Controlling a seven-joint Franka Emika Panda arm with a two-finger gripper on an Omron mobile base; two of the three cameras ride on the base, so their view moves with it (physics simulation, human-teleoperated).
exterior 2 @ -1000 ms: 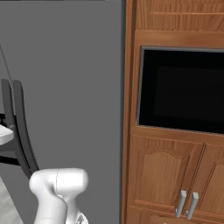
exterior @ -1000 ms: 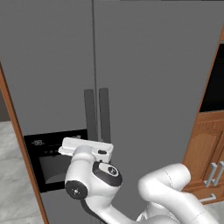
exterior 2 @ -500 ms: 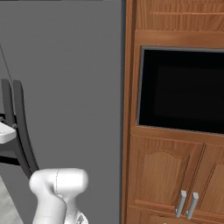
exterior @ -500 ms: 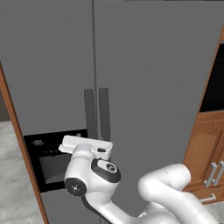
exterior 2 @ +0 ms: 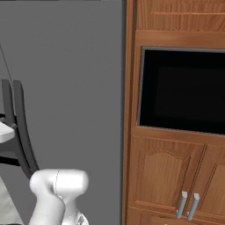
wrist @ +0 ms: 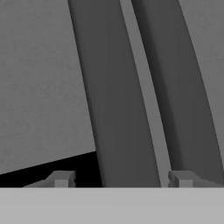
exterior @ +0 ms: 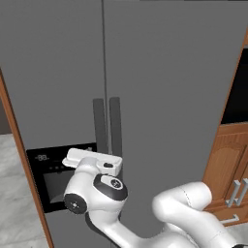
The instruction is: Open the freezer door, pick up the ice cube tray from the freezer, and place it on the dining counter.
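The freezer door (exterior: 53, 82) is shut, a matte grey panel with a black dispenser panel (exterior: 58, 174) low down. Its long dark handle (exterior: 99, 126) runs beside the seam. In the hand view that handle (wrist: 113, 109) passes between the two fingertips of my gripper (wrist: 121, 179). The jaws stand open on either side of it, with a gap on each side. My white hand (exterior: 94, 160) sits against the handle at dispenser height. The freezer's inside and the ice cube tray are hidden behind the door. The dining counter is out of view.
The plain grey door (exterior: 169, 97) with its own dark handle (wrist: 183, 100) is just right of the seam. Further right stands a wooden cabinet (exterior 2: 167, 176) with a black oven recess (exterior 2: 182, 88) and metal pulls (exterior 2: 186, 204). A wooden side panel (exterior: 19, 145) borders the fridge's left.
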